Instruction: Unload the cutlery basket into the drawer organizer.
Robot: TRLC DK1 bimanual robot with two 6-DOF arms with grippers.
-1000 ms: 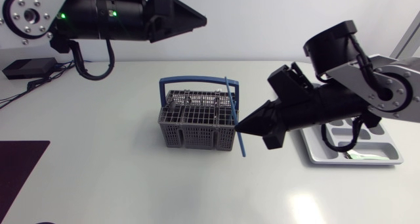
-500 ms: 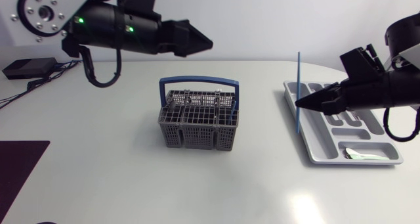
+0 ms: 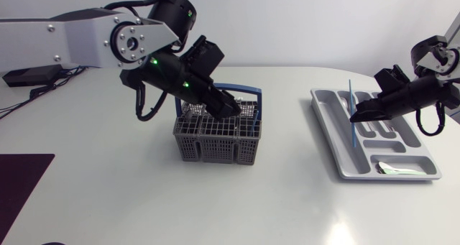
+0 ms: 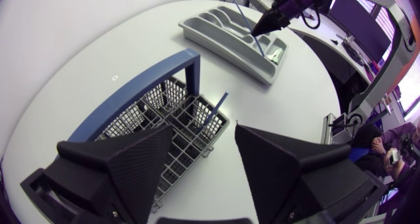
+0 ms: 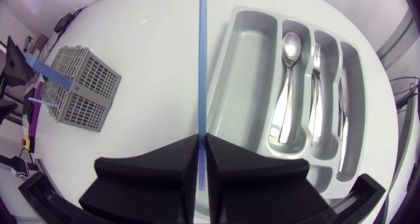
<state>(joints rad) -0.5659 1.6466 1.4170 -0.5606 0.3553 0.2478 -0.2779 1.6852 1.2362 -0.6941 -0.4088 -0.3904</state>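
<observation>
The grey cutlery basket with a blue handle stands mid-table. My left gripper hangs open just above its top; in the left wrist view the open fingers straddle the basket, where a second thin blue stick stands in a cell. My right gripper is shut on a thin blue stick, held upright over the left compartments of the grey drawer organizer. In the right wrist view the blue stick rises from the shut gripper beside the organizer, which holds a spoon, a fork and a knife.
A shiny utensil lies in the organizer's front compartment. A black box with cables sits at the table's back left. A dark mat lies at the front left.
My right gripper carried the blue stick from beside the basket over to the organizer. My left arm swung down from high at the back to just above the basket.
</observation>
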